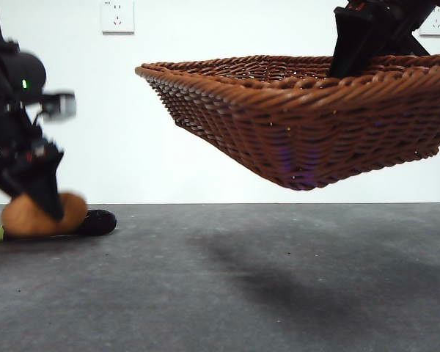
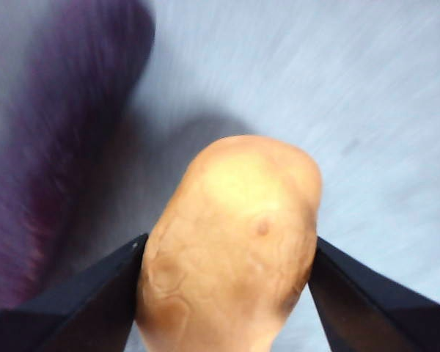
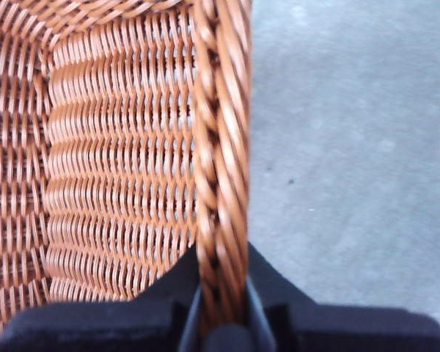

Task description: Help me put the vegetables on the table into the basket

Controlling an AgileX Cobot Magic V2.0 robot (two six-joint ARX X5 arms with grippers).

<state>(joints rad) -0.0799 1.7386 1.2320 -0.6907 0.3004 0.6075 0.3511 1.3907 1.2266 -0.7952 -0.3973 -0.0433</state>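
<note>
Left tool point(image 2: 224, 257) is gripping the potato point(image 2: 231, 242), one jaw pressing each flank; the potato's long axis is running out along the tool's reach. In the front view the potato point(image 1: 40, 214) is just off the desk point(image 1: 227, 286), so I judge it gripped and just lifted. The eggplant point(image 2: 51, 161) is lying just beside it on the desk. No corn is showing.

Right tool point(image 3: 221, 323) is clamping the basket point(image 3: 117, 169) by its braided rim and holding it in the air, tilted, well clear of the desk. The basket point(image 1: 308, 117) is hanging well apart from the left tool point(image 1: 48, 202), up and across; that is the way the potato has to go.
</note>
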